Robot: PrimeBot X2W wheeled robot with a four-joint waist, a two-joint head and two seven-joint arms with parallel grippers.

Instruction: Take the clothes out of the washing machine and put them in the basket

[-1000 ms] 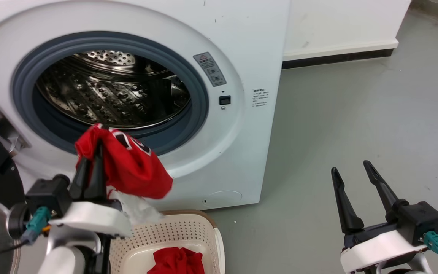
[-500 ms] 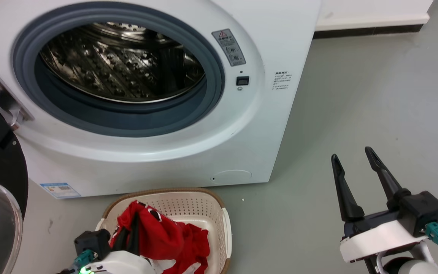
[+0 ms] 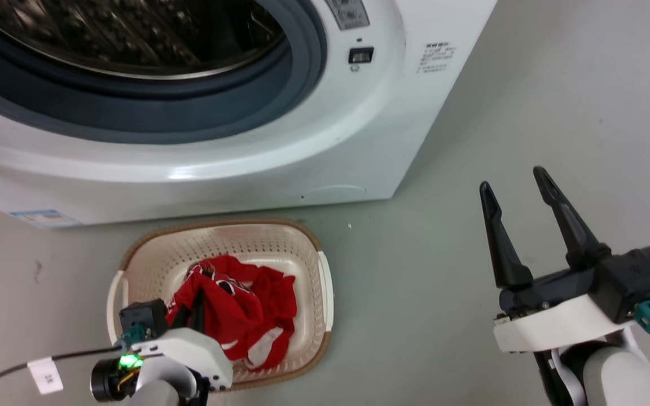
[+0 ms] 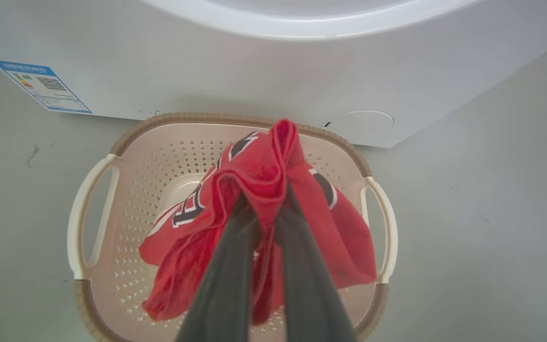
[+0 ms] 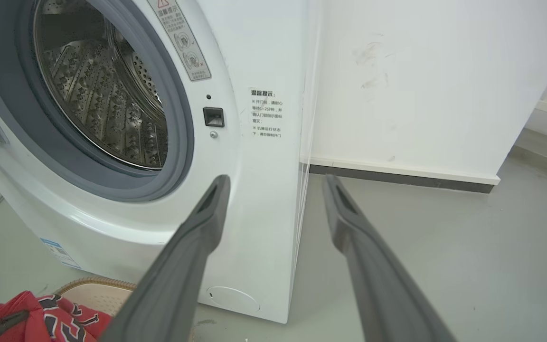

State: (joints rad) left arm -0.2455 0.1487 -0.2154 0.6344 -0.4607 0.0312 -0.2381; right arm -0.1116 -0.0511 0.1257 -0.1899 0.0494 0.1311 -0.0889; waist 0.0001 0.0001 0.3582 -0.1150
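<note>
Bright red clothes (image 4: 259, 175) of soft, crumpled fabric hang bunched over a cream-white basket (image 4: 207, 117). The left wrist view shows black lettering edged in white on the folds and a thin white stripe along one edge. The top fold is pinched into a peak between the two dark fingers of the left tool (image 4: 266, 204), which is clamped on the fabric. The rest drapes down into the basket. In the head view, more red cloth with white trim lies heaped on the basket's bottom beneath the held piece.

The basket is a rounded rectangle with perforated sides, a brown woven-looking rim and a pale handle loop at each side. It stands on a grey floor (image 3: 471, 141) just in front of the washing machine (image 3: 246, 163). The machine is white, with a round grey-rimmed opening and a shiny dimpled steel drum (image 5: 102, 109) inside. A small blue label (image 4: 41, 85) sits low on its front.

The right tool (image 3: 511, 179) hangs above bare floor, well apart from the basket, its fingers spread wide and holding nothing.
</note>
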